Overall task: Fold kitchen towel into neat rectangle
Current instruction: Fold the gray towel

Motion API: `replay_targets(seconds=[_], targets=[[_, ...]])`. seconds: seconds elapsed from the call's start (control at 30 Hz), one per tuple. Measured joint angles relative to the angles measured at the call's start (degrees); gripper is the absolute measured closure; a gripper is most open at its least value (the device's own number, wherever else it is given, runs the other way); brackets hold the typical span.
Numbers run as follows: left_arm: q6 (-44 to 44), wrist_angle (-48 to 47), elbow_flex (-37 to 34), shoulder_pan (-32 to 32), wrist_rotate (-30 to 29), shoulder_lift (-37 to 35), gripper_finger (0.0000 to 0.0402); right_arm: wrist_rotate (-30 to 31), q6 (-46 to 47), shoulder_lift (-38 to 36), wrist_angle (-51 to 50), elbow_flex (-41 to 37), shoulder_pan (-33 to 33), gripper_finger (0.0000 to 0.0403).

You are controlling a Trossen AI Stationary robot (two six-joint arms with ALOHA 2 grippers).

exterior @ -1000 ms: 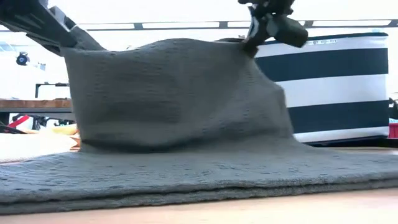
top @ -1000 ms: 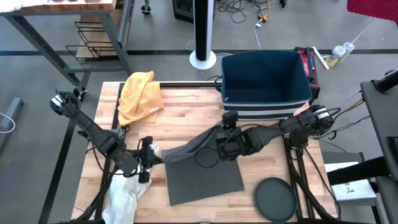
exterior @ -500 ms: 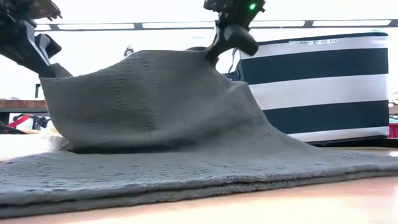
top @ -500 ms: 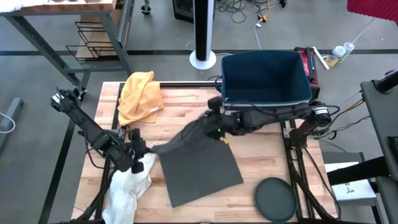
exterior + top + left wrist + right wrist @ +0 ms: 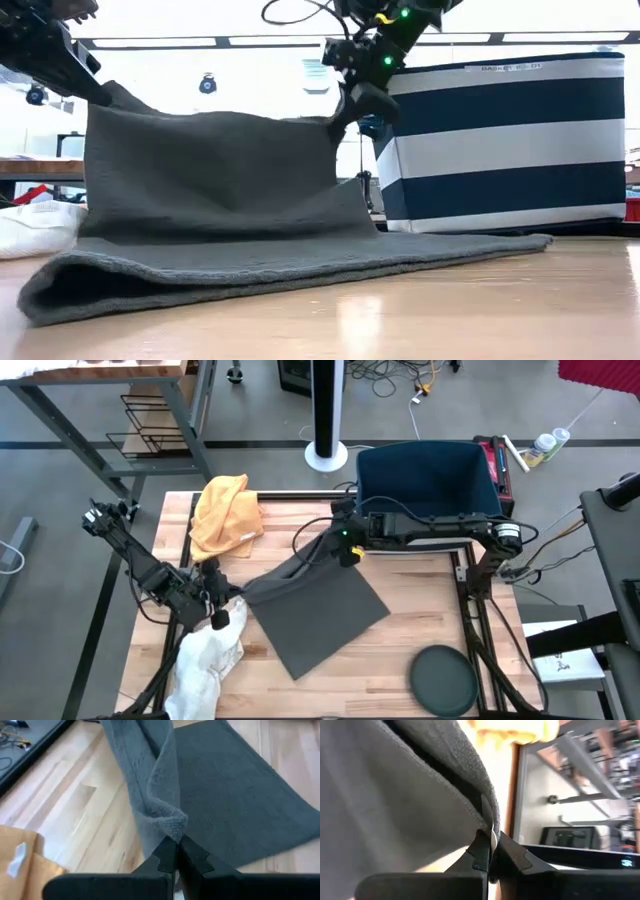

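Towel: grey towel (image 5: 318, 612) lies doubled on the table (image 5: 420, 600), one edge lifted between the arms.
Left gripper (image 5: 222, 596): clamped tight on a towel corner.
Right gripper (image 5: 345, 546): pinched closed on the other corner.
Progress: one fold apparently made; squaring remains.
Bin: striped bin (image 5: 428, 485) shows nothing inside.

free: bare table (image 5: 420, 600) right | blocked: striped bin (image 5: 428, 485) rear, yellow cloth (image 5: 226, 510) rear-left
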Motion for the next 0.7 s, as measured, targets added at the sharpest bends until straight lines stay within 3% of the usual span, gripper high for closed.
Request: replay_targets(seconds=[0.3, 0.57, 0.7], targets=[[10.31, 28.05, -4.72, 0.02, 7.83, 5.85, 0.0401, -3.02, 0.46, -1.75, -10.13, 0.61, 0.36, 0.0394], [9.66, 35.52, -3.11, 0.02, 11.22, 13.21, 0.0401, -15.83, 10.01, -6.63, -18.06, 1.66, 3.37, 0.0394], [10.43, 40.03, -3.17, 0.00, 12.53, 17.66, 0.0401, -16.31, 11.54, -6.95, -23.31, 1.52, 4.43, 0.0394]])
